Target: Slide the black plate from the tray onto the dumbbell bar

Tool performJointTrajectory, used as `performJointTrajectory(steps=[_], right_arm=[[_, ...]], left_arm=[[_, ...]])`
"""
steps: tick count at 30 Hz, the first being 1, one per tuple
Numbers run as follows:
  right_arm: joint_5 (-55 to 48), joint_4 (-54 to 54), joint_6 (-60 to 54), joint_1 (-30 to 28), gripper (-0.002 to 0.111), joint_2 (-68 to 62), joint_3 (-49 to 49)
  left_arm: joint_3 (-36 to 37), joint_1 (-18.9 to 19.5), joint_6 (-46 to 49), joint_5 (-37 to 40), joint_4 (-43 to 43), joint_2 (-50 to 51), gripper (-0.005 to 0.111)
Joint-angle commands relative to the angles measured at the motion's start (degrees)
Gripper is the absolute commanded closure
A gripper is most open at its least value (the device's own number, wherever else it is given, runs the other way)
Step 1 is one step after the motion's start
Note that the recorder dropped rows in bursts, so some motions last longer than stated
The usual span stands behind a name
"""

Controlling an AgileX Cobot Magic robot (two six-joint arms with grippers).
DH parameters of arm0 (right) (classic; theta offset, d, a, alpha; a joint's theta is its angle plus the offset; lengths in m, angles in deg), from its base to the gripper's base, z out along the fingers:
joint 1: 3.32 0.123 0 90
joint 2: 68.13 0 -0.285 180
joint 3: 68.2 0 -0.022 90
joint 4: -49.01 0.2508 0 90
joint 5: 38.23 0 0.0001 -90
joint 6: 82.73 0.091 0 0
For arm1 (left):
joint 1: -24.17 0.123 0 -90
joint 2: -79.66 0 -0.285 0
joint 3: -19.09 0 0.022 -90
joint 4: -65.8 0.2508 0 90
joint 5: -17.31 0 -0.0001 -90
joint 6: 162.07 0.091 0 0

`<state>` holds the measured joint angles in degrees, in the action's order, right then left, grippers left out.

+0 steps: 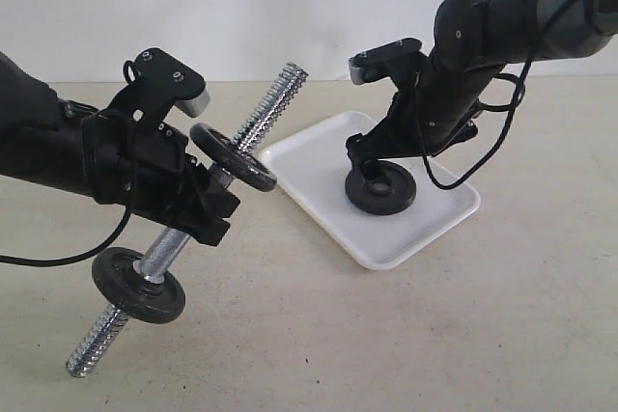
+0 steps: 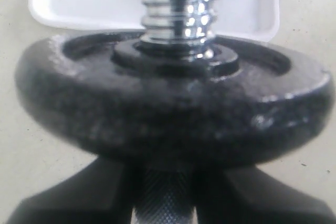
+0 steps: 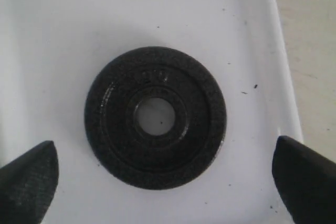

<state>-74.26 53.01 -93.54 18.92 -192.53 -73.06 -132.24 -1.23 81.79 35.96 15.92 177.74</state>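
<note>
— So, where do you stand before you go down for it?

— Start with the big things. The table carries the tray, and the black plate lies flat on that tray, well inside the rim. Your left gripper is clamped on the knurled middle of the dumbbell bar, holding it off the table between the upper disc and the lower disc.

— And your other arm?

— Your right gripper hangs just above the plate, jaws spread wide, nothing in them. Its fingers stand outside the disc's edge, one on each side.

— How do you take it cleanly?

— The pick looks like the step in hand. Come straight down with the disc centred between the fingers, then close across its full width, low on the thick edge. A heavy disc on smooth plastic may skid if one finger arrives first.

— Which way does it point?

— Being round, the plate has no long axis; its centre hole faces straight up. The bar's long axis runs on a slant, free threaded end raised toward the tray. You will likely need to tip the plate until the hole lines up with that thread.
</note>
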Motion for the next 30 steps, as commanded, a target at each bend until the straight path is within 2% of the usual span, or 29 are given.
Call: performJointTrajectory(steps=[1,12,30], right_arm=[[0.38,1.89,-2.15,-0.4,0.003,-1.33,-0.53],[-0.36,4.47,-1.74,-0.4,0.003,-6.07,-4.13],[0.84,4.46,-1.42,-0.4,0.003,-9.77,-4.39]], left_arm=[[-1.84,0.19,0.07,-3.63,-2.61,-3.26,0.102],[-1.84,0.19,0.07,-3.64,-1.61,-3.26,0.102],[-1.84,0.19,0.07,-3.4,-1.63,-3.26,0.102]])
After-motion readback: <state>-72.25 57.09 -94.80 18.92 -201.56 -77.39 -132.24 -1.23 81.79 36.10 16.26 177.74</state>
